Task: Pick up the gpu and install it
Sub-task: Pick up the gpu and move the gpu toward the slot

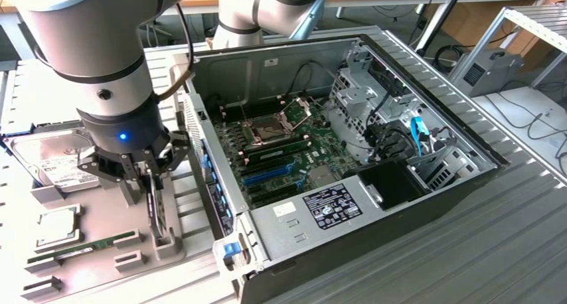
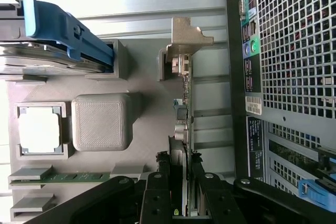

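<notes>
The gpu stands on edge in a grey holder on the tray, at the exterior view's left of the open computer case. In the wrist view the gpu appears as a thin green card seen edge-on, with its silver end bracket at the far end. My gripper is down over the card's near end. Its black fingers sit tight against both faces of the card, so my gripper is shut on the gpu. The card still rests in its holder.
On the grey tray lie a silver hard drive, a processor chip and a narrow memory stick. The case's motherboard lies exposed with blue slots. The case's perforated rear wall stands close beside the card.
</notes>
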Robot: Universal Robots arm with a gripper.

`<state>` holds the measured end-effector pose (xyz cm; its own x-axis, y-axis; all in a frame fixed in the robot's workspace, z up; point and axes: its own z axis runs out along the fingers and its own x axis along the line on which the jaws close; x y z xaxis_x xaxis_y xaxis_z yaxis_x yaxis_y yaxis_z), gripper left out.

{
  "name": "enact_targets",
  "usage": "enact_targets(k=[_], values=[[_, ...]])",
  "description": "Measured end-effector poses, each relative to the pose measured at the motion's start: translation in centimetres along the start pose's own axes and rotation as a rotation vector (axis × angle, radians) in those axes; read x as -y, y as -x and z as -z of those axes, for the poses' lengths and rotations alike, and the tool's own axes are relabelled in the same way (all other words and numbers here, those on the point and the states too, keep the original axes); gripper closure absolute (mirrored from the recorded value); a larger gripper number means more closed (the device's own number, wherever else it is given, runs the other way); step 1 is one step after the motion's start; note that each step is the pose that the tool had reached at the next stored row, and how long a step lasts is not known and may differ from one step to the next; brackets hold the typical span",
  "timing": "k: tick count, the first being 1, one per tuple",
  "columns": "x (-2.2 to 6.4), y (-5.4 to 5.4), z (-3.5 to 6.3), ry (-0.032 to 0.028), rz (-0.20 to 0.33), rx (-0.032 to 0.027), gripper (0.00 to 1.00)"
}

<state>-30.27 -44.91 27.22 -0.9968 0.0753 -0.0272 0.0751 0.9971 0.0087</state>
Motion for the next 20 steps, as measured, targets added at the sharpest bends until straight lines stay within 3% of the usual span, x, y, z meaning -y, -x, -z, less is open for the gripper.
enact_targets(k=[20], values=[[0.0,0.02,0.53,0.0001,0.0,0.0,0.74]])
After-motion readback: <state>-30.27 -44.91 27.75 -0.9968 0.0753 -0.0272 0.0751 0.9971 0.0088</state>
